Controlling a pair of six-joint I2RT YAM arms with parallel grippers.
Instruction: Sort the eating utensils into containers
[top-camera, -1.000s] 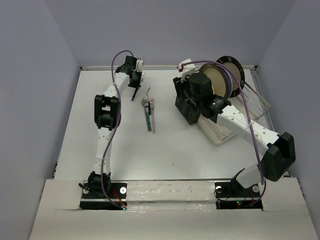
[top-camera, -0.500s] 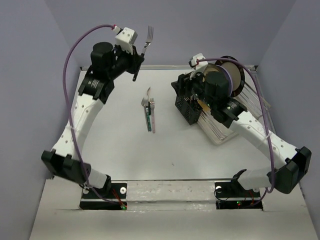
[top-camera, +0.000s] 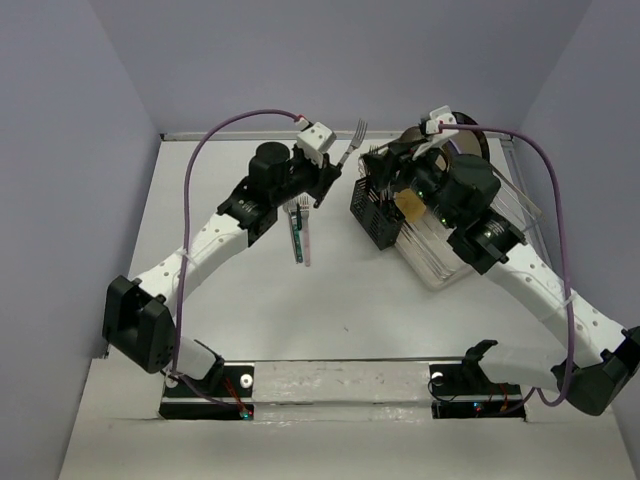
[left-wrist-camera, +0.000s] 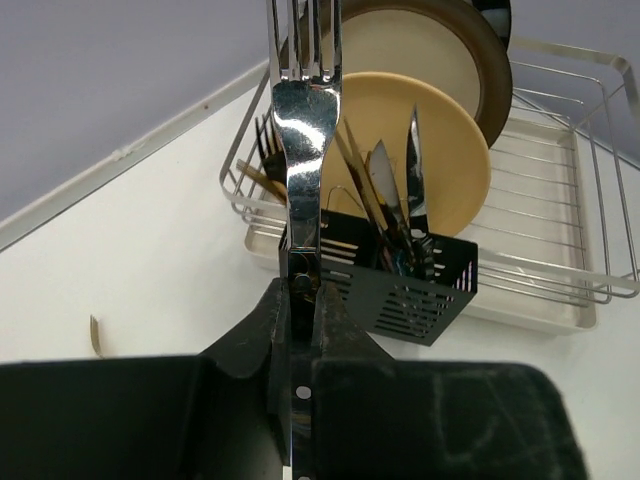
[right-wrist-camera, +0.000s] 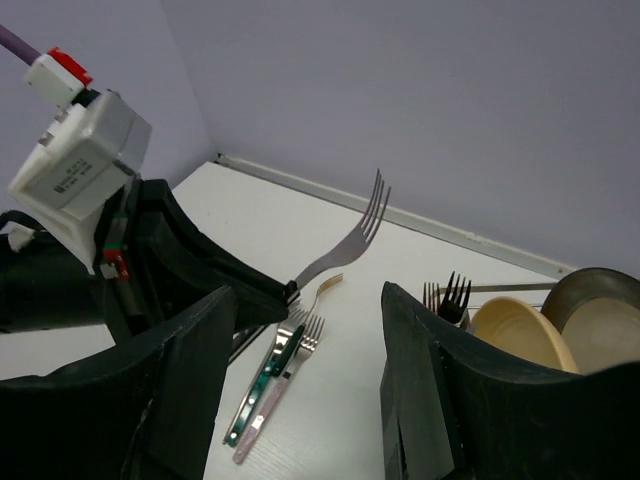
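Note:
My left gripper (top-camera: 330, 172) is shut on the black handle of a silver fork (top-camera: 352, 140), held off the table with its tines up and toward the black perforated caddy (top-camera: 372, 212). In the left wrist view the fork (left-wrist-camera: 303, 150) rises from the jaws, and the caddy (left-wrist-camera: 420, 285) behind it holds several knives and forks. My right gripper (top-camera: 390, 172) is open and empty above the caddy. In the right wrist view (right-wrist-camera: 310, 390) it looks down on a green-handled fork (right-wrist-camera: 262, 378), a pinkish-handled fork (right-wrist-camera: 272, 402) and a gold fork (right-wrist-camera: 326, 290) lying on the table.
A wire dish rack (top-camera: 500, 215) with round plates (top-camera: 455, 150) stands behind and to the right of the caddy. The back wall edge (top-camera: 230, 135) is close behind the left gripper. The three loose forks (top-camera: 301, 235) lie mid-table, left of the caddy.
My left arm has swung from the back left toward the centre, carrying the fork closer to the caddy. My right arm has shifted right and back over the caddy.

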